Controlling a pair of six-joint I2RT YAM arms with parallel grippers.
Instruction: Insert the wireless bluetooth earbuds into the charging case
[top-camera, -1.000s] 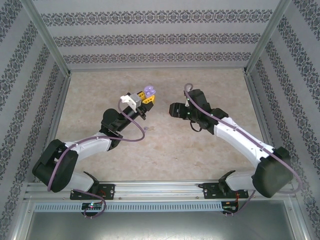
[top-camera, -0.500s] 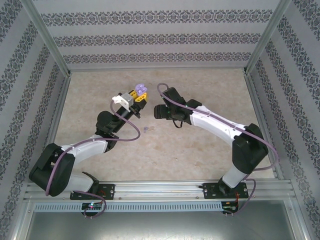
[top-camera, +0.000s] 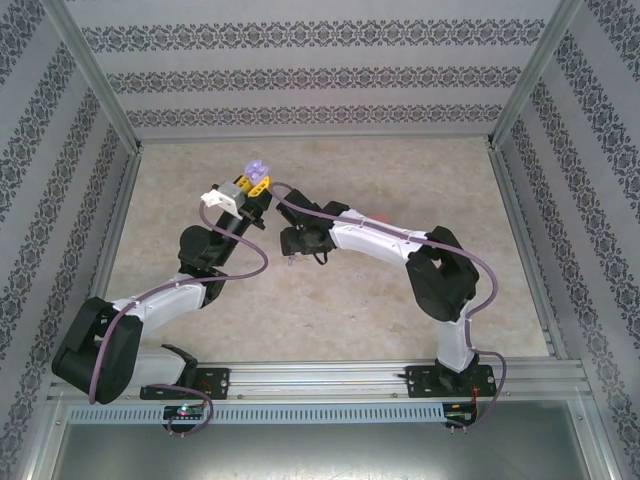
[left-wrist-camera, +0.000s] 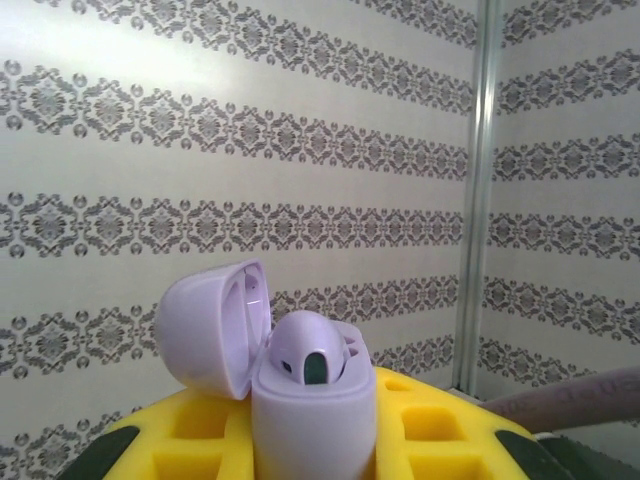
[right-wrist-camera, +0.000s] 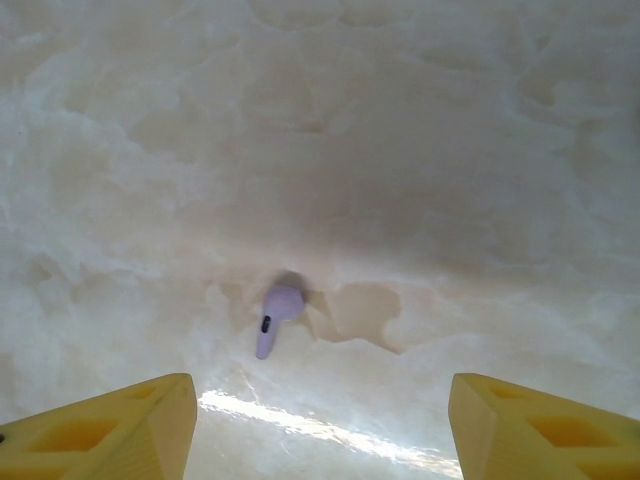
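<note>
So the landmark here is the small glossy lilac charging case (left-wrist-camera: 315, 415), a rounded hard-plastic shell with its lid (left-wrist-camera: 210, 325) flipped open. The left gripper (top-camera: 257, 183) has its jaws clamped on the case body and holds it up off the table, opening upward. One matching lilac earbud (left-wrist-camera: 305, 350) already seems to sit in a socket, with a dark sensor spot showing. I can't see the other socket well enough to say.

The other tiny lilac stemmed earbud (right-wrist-camera: 276, 315) lies flat on the beige marbled tabletop (right-wrist-camera: 480, 150). From above, it's down on the near side of the case and a bit to its right. The right gripper (right-wrist-camera: 320, 405) hangs over it on that same near side. Its jaws are spread wide with nothing between them, and the earbud sits just ahead of the gap.

Handling guess: this thing weighs basically nothing and it's smooth, rigid plastic, so it'll probably squirt out of a sloppy pinch. The bulb end is rounded and slick. I'd close across the stem, or where the stem meets the bulb, coming straight down. The blocky yellow fingers (right-wrist-camera: 110, 430) look huge next to it, so centring matters. No need to squeeze hard; it's stiff, not delicate-soft, but easy to flick away.
</note>
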